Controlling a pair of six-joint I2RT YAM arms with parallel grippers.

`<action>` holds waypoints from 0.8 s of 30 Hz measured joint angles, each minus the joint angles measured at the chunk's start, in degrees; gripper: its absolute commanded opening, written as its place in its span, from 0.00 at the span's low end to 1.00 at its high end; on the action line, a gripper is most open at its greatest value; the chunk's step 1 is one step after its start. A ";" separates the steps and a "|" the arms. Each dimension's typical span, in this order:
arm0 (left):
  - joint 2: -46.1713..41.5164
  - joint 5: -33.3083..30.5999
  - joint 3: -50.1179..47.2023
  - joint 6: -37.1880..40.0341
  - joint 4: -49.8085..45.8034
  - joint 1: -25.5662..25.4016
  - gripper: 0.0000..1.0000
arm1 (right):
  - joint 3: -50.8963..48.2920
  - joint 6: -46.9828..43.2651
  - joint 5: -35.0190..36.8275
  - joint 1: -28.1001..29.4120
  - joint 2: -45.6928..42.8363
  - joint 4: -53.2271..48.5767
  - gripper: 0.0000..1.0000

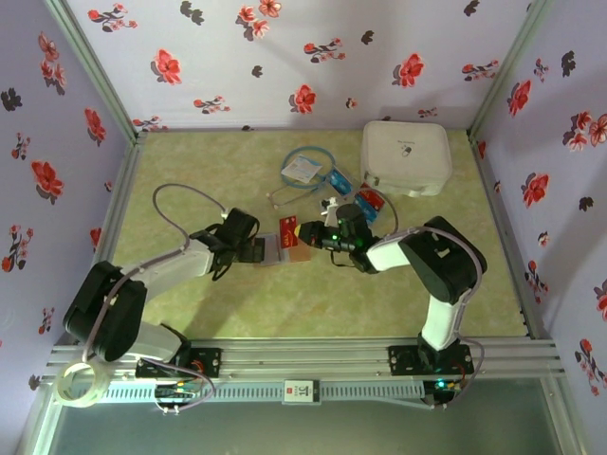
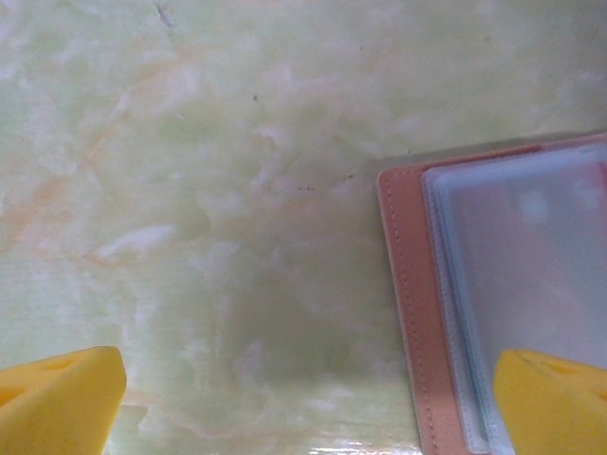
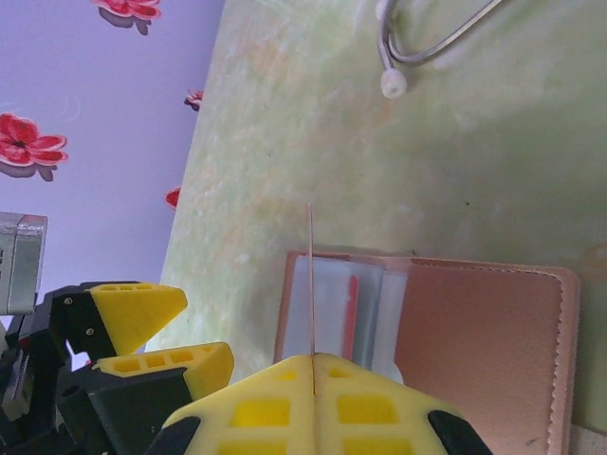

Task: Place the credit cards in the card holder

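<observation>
The card holder (image 1: 287, 250) lies open on the green table between both grippers, pinkish-tan with greyish sleeves (image 3: 327, 303). A red card (image 3: 351, 309) sits in one sleeve. My right gripper (image 3: 313, 365) is shut on a red credit card (image 1: 287, 226), seen edge-on (image 3: 311, 275) in the right wrist view, standing upright over the holder's sleeve side. My left gripper (image 2: 308, 398) is open at the holder's left edge (image 2: 408, 313), with its right finger (image 2: 550, 398) over the sleeves. More red (image 1: 370, 200) and blue (image 1: 339, 178) cards lie behind on the table.
A large white square case (image 1: 406, 156) stands at the back right. A stethoscope's blue tube loop (image 1: 303, 169) lies at the back middle with a white packet on it, and its thin grey metal ear tubes lie near it. Flowered walls enclose the table.
</observation>
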 measured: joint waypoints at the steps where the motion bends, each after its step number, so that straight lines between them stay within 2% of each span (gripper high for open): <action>1: 0.42 0.09 0.00 -0.02 0.02 0.00 1.00 | 0.02 0.00 -0.02 0.00 0.46 0.07 0.00; 24: 3.91 0.35 -0.70 -0.17 1.36 0.00 1.00 | 1.25 0.61 -1.18 0.35 4.72 3.13 0.00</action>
